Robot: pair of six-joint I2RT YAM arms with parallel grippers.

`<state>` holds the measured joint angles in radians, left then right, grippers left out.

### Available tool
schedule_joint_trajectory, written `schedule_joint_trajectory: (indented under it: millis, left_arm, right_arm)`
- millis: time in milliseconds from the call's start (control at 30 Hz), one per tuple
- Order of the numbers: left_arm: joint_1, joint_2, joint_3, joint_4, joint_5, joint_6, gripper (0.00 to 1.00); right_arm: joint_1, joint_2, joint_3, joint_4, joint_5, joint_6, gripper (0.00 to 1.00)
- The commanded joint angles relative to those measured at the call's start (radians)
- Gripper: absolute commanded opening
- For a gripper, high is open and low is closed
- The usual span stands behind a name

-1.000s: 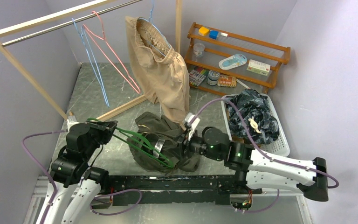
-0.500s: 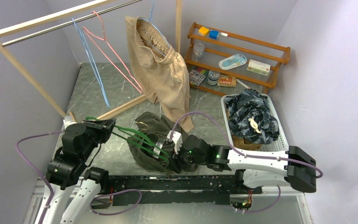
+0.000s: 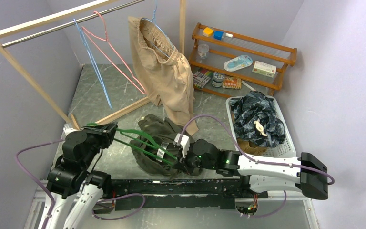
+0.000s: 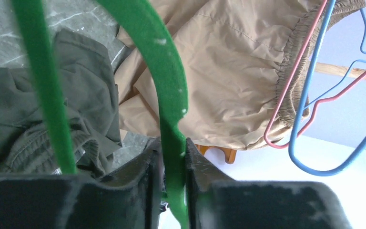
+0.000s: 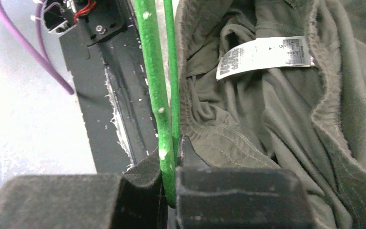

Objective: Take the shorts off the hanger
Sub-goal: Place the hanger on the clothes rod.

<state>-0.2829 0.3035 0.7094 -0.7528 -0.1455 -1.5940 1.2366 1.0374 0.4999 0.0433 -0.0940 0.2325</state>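
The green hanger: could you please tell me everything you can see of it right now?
The green hanger is slim, with a matte, felt-like coat flecked with white. It lies low over the table, stretched between the two arms. The left hand is opening around one curved bar. The right hand is shut on a thick bar, with a thinner bar running alongside it. The hanger's right part is held above the olive shorts.

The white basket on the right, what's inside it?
Dark patterned shorts fill the basket; a brown cloth edge peeks out beneath. Anything deeper is covered.
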Motion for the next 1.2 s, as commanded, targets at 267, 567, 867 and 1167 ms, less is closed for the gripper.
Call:
schedule_joint_trajectory:
  millis: [267,567,867,1167]
  left_arm:
    - [-0.003,0.003,-0.026,-0.008,0.026,0.038,0.8]
    - [-0.004,0.006,-0.032,-0.041,0.027,0.066,0.88]
    - [-0.004,0.004,-0.075,-0.06,0.031,0.107,0.89]
    - [-0.004,0.031,-0.087,-0.065,0.027,0.182,0.91]
  right_arm:
    - [-0.003,-0.023,-0.06,0.087,0.006,0.166,0.0]
    - [-0.012,0.039,0.039,-0.055,0.281,0.219,0.0]
    - [-0.1,0.112,0.188,-0.111,0.301,0.197,0.0]
    - [-0.161,0.225,0.381,-0.249,0.311,0.106,0.0]
